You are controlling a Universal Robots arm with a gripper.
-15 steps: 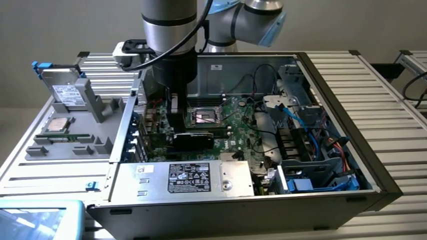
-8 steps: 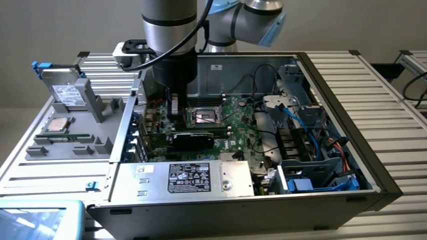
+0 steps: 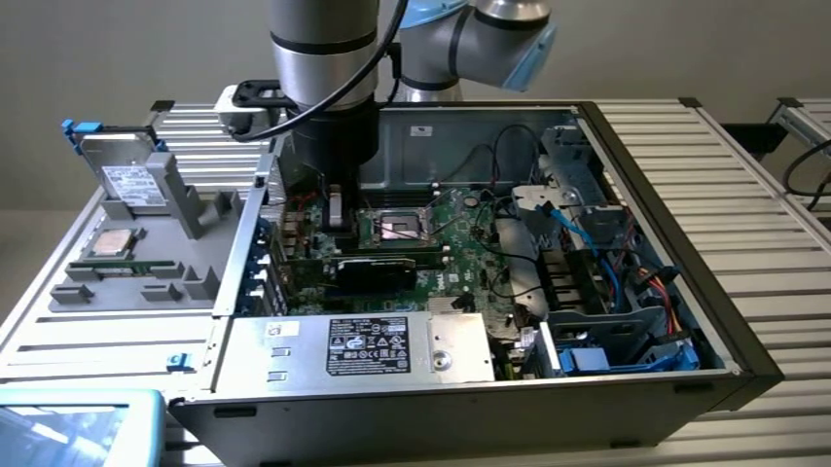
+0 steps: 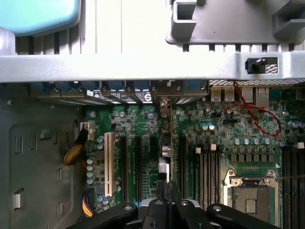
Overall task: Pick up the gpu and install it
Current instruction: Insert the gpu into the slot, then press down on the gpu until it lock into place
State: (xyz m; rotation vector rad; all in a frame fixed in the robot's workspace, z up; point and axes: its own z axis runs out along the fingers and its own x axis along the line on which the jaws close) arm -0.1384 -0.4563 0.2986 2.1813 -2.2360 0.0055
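gpu upright over the expansion slots, gripper right above it

exterior view's left: a grey parts tray (image 3: pixel 195 209) beside the computer case (image 3: pixel 727 321), with a silver drive (image 3: pixel 130 185) propped in it. parts are apparently staged there within the arm's reach.

moving right, into the open case, which lies on its side so the motherboard (image 3: pixel 454 209) faces up, likely so the arm can work straight down. the gripper (image 3: pixel 341 219) hangs low over the board's slot area near the rear wall.

the gpu (image 3: pixel 377 272) stands on edge on the board, black cooler facing the exterior camera, just to the near side of the cpu socket (image 3: pixel 400 230). in the wrist view the gpu (image 4: pixel 170 129) shows as a thin edge-on line. it runs from the rear bracket openings back to the gripper (image 4: pixel 167 198), along the long slots. judged reason: its bottom edge must meet a slot, bracket end toward the rear wall.

the gripper is not clamping the card; cannot tell whether the card is fully seated.

further right: empty cpu socket (image 4: pixel 250 198), then blue cables (image 3: pixel 624 263), well apart from the work.
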